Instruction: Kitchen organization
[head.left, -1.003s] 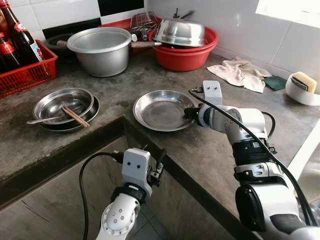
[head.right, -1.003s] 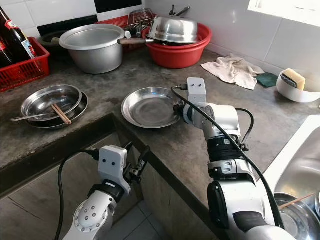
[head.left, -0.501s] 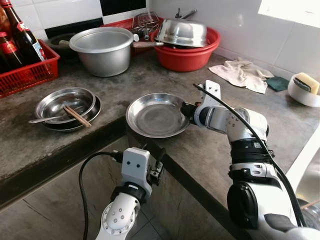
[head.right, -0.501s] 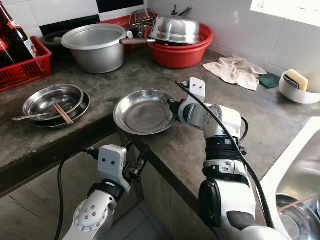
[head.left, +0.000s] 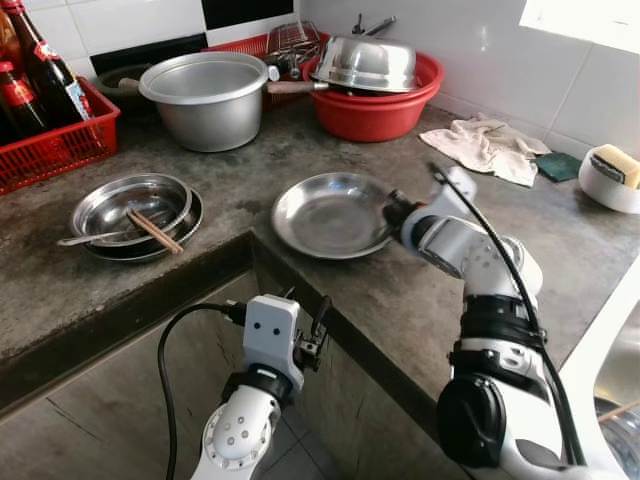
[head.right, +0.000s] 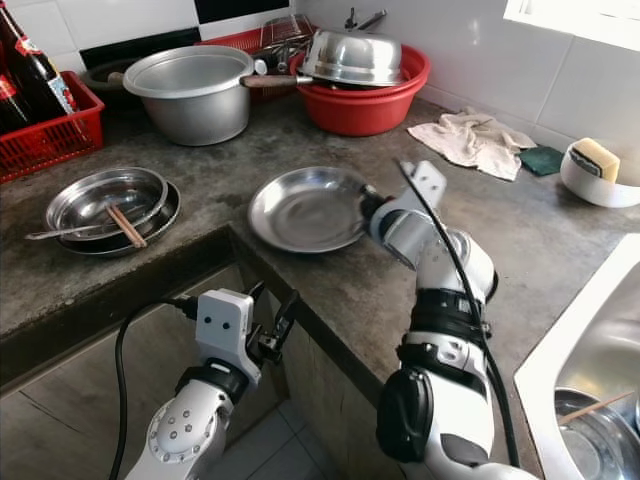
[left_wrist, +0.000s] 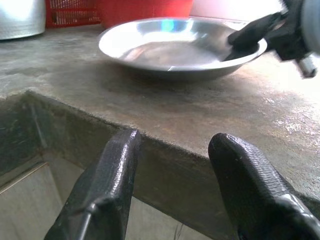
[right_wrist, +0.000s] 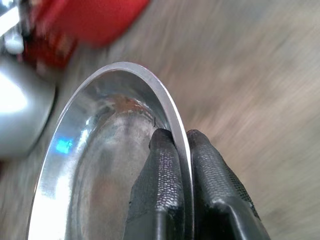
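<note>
Your steel plate (head.left: 332, 212) hangs just above the desk (head.left: 400, 290) near its corner, with its near rim caught between the jaws of the right gripper (right_wrist: 181, 150), one finger inside the rim and one outside, clamped tight on the metal. Beyond the plate from those jaws you have the big pot (head.left: 205, 98) and the red basin (head.left: 375, 108). Your left gripper (left_wrist: 172, 165) hangs below the desk edge, jaws spread wide on nothing.

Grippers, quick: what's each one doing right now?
Left gripper: open, holding nothing, below the counter edge.
Right gripper: shut on the rim of the steel plate.
</note>
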